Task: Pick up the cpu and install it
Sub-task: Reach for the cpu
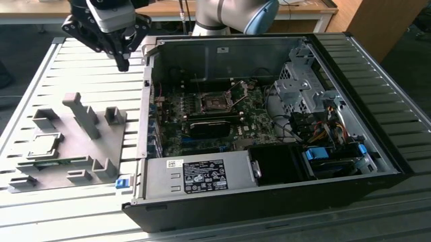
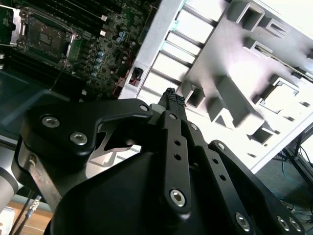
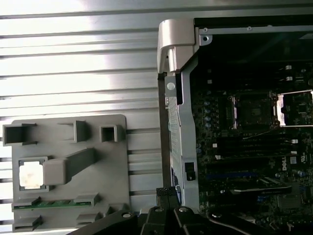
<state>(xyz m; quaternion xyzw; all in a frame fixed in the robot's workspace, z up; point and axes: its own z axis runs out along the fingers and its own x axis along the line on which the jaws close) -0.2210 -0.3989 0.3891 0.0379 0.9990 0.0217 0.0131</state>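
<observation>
The cpu [image 1: 46, 144] is a small silvery square chip lying flat in a square recess of the grey fixture plate [image 1: 74, 151], at the exterior view's left. In the first wrist view the cpu [image 3: 30, 174] is bright, and it is also bright in the second wrist view [image 2: 282, 96]. My gripper [image 1: 122, 64] hangs above the slatted table, just outside the computer case's wall and well away from the cpu. Its black fingertips [image 2: 172, 96] are pressed together with nothing between them. The open motherboard socket [image 1: 217, 103] lies inside the case.
The open computer case [image 1: 269, 126] lies on its side, with a grey power-supply box [image 1: 195, 176] at its near end and a drive cage [image 1: 303, 85] at the exterior view's right. A green circuit strip [image 3: 56, 203] sits in the fixture beside upright grey posts [image 1: 84, 116].
</observation>
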